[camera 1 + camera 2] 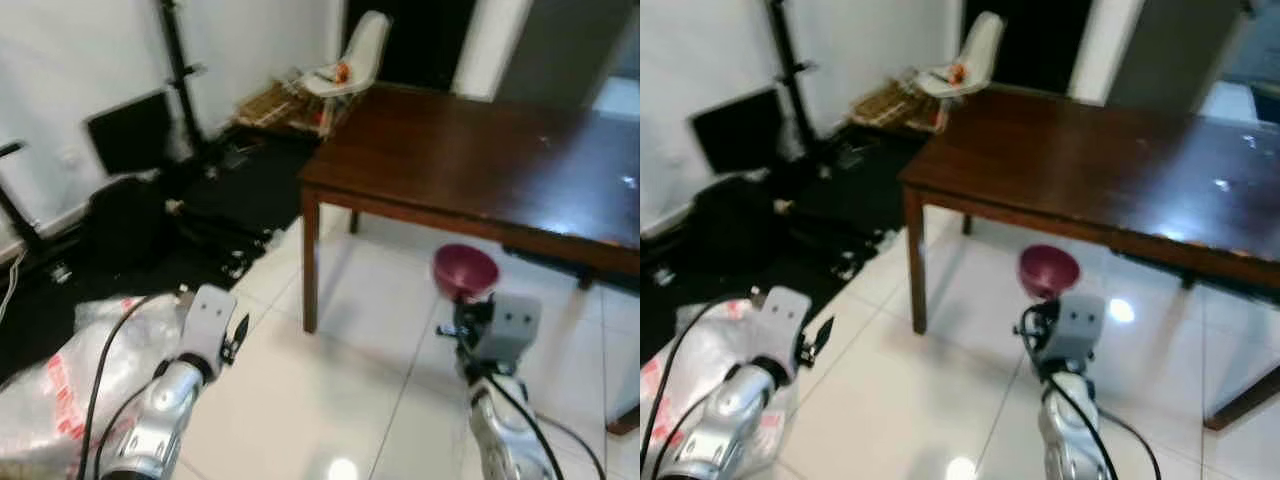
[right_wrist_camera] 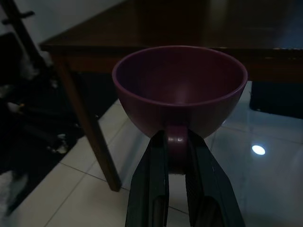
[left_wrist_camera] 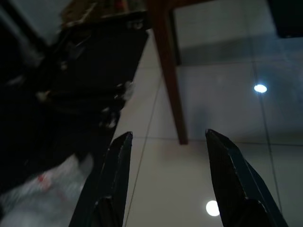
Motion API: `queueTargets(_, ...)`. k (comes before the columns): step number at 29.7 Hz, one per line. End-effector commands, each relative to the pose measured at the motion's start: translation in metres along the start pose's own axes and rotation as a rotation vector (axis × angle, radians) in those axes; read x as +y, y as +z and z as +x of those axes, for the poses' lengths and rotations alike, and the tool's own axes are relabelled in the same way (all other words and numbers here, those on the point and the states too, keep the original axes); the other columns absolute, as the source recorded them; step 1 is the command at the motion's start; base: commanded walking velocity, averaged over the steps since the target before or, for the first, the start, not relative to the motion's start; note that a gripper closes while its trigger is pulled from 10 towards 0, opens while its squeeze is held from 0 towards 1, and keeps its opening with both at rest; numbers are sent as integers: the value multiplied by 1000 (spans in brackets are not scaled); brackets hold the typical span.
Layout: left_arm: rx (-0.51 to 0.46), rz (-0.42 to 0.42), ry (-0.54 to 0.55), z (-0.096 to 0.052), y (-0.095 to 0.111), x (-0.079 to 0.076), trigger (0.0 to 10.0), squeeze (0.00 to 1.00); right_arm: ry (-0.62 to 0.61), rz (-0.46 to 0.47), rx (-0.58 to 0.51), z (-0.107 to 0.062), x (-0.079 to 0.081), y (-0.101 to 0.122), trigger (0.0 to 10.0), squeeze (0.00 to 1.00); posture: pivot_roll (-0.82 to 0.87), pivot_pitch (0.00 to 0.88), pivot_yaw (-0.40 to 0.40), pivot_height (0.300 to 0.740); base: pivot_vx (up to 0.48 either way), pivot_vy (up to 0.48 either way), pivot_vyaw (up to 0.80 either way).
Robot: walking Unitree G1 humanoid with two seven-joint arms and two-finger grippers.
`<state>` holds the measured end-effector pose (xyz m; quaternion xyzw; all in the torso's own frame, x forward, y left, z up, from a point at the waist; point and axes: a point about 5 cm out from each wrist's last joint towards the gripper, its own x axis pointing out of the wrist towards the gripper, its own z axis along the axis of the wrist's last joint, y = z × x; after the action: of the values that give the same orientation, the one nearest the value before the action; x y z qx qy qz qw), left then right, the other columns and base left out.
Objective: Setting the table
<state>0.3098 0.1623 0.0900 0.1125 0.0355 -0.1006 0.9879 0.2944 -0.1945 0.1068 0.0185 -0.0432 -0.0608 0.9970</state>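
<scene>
At the far left, a crumpled plastic bag (image 1: pixel 70 385) lies on the white tiled floor (image 1: pixel 330 400) beside dark equipment against the wall. The left gripper (image 3: pixel 165 146) is raised over the tiles with its two black fingers spread apart and nothing between them, apparently kept free for a later item. Ahead stands the dark wooden table (image 1: pixel 480 160), its near corner leg planted on the tiles; its top looks bare apart from glints of light, so the setting seems barely begun. Behind it a white chair (image 1: pixel 355 55) holds some small coloured things, too blurred to name. To the right, the right gripper (image 2: pixel 177 156) pinches the handle of a maroon cup (image 2: pixel 180 90), holding it upright and level in front of the table's edge, lower than the top, probably so it travels steadily. The cup is empty inside.
</scene>
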Motion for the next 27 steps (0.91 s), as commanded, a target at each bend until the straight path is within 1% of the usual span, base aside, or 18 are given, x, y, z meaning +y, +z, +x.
queueTargets(1,-89,-15,-5,5,27,1,10000,0,15,-35,-135,11,2,37,10000,0,-64,0,129,740,480,0,-788)
queueTargets(2,-129,-17,-6,7,39,2,10000,0,27,-46,-179,15,4,49,10000,0,-64,0,130,740,480,0,-788)
queueTargets(3,-129,-17,-6,7,39,2,10000,0,27,-46,-179,15,4,49,10000,0,-64,0,130,740,480,0,-788)
queueTargets(6,-239,-30,-2,13,76,6,10000,0,112,-50,-302,21,18,83,10000,0,-62,0,131,740,480,0,-779)
queueTargets(7,-239,-30,-2,13,76,6,10000,0,112,-50,-302,21,18,83,10000,0,-62,0,131,740,480,0,-738)
queueTargets(10,-283,-40,-8,16,91,5,10000,0,156,-51,-336,21,26,93,10000,0,-59,0,130,740,480,0,0)
queueTargets(13,-293,-41,-12,17,94,4,10000,0,161,-52,-340,21,27,95,10000,0,-58,0,130,740,480,0,0)
queueTargets(18,-302,-50,-29,15,100,-3,10000,0,171,-51,-342,18,29,96,10000,0,-64,0,136,740,480,0,0)
queueTargets(22,-292,-45,-8,15,100,0,10000,0,251,-45,-328,14,35,97,10000,0,-66,0,139,740,480,0,0)
queueTargets(24,-292,-45,-8,15,100,0,10000,0,251,-45,-328,14,35,97,10000,0,-66,0,139,740,480,0,0)
queueTargets(27,-287,-41,15,15,102,4,10000,0,316,-43,-317,11,41,98,10000,0,-63,0,138,740,480,0,0)
